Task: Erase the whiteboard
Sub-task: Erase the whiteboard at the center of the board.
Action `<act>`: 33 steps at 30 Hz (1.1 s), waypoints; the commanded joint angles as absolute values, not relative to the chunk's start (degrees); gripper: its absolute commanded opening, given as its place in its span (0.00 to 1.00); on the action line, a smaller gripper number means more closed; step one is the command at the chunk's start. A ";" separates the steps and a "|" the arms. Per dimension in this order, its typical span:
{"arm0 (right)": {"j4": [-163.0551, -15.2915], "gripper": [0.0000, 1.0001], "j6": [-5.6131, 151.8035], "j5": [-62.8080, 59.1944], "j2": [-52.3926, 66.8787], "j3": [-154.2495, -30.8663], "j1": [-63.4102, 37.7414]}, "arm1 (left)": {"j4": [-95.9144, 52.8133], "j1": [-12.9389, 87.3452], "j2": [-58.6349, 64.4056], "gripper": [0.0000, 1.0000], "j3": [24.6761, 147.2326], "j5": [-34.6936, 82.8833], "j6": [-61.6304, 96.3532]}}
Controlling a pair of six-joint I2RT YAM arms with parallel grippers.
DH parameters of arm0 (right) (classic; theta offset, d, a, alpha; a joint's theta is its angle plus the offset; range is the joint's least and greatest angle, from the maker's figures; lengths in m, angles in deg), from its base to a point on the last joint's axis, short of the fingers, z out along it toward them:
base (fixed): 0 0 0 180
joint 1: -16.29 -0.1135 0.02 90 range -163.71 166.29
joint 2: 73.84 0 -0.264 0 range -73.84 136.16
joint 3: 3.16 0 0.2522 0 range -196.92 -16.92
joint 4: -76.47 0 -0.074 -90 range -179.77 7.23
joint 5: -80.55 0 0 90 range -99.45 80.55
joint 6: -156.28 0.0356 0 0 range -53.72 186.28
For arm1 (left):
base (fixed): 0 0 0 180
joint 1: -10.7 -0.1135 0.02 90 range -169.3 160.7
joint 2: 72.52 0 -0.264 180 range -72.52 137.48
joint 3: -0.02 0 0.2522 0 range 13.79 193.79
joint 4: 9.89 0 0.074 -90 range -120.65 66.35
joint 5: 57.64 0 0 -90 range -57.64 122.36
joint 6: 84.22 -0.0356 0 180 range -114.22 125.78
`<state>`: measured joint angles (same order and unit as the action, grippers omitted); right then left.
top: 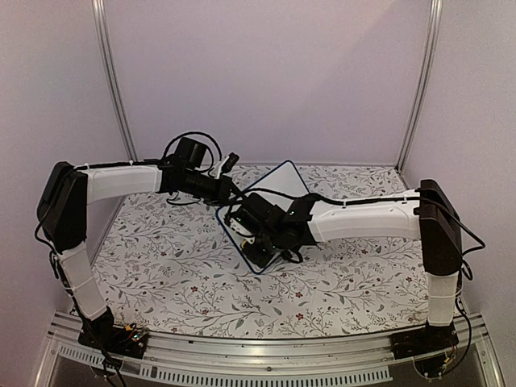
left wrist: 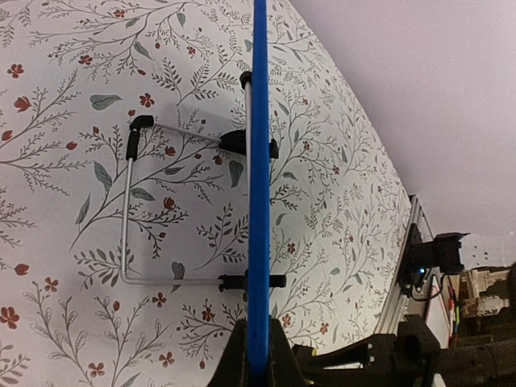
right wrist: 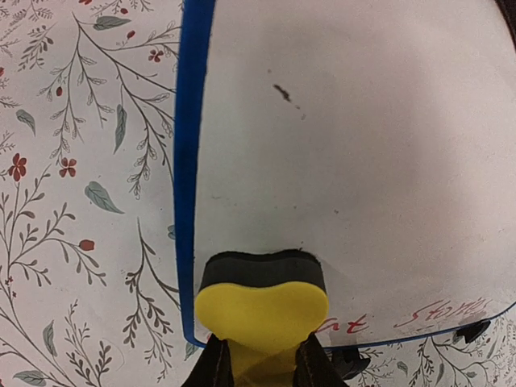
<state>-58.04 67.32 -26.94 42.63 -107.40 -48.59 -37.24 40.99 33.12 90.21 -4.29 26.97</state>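
The whiteboard (top: pixel 278 181) has a blue frame and stands tilted at the middle of the table. My left gripper (left wrist: pixel 258 367) is shut on its blue edge (left wrist: pixel 259 161), seen edge-on in the left wrist view. My right gripper (right wrist: pixel 262 367) is shut on a yellow sponge eraser (right wrist: pixel 262 310), whose dark felt face (right wrist: pixel 262 272) presses on the white surface (right wrist: pixel 363 161) near the board's lower left corner. Red handwriting (right wrist: pixel 439 310) runs along the bottom edge to the right of the eraser. A small dark mark (right wrist: pixel 282 93) sits higher up.
A thin wire stand (left wrist: pixel 125 210) with black feet juts from the board's back over the floral tablecloth (top: pixel 177 274). An aluminium rail (top: pixel 266 355) runs along the near edge. Pale walls and two metal poles (top: pixel 113 81) close in the back and sides.
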 commanded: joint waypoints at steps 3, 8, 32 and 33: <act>-56.71 0.19 68.13 -26.28 44.52 -103.72 -49.00 | -38.08 41.03 31.79 0.00 89.46 -2.98 26.24; -55.84 0.19 69.08 -24.88 43.72 -99.91 -49.75 | -38.07 41.13 31.89 0.00 89.41 -3.13 26.31; -57.29 0.22 67.90 -35.95 44.10 -106.84 -49.62 | -38.07 41.30 31.45 0.00 89.37 -2.97 26.16; -57.34 0.22 67.64 -35.80 44.15 -107.30 -49.36 | -38.18 41.31 31.44 0.00 89.48 -3.03 26.10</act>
<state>-53.67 68.46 -31.91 43.63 -104.21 -50.08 -37.22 40.90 32.86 90.21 -4.44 26.82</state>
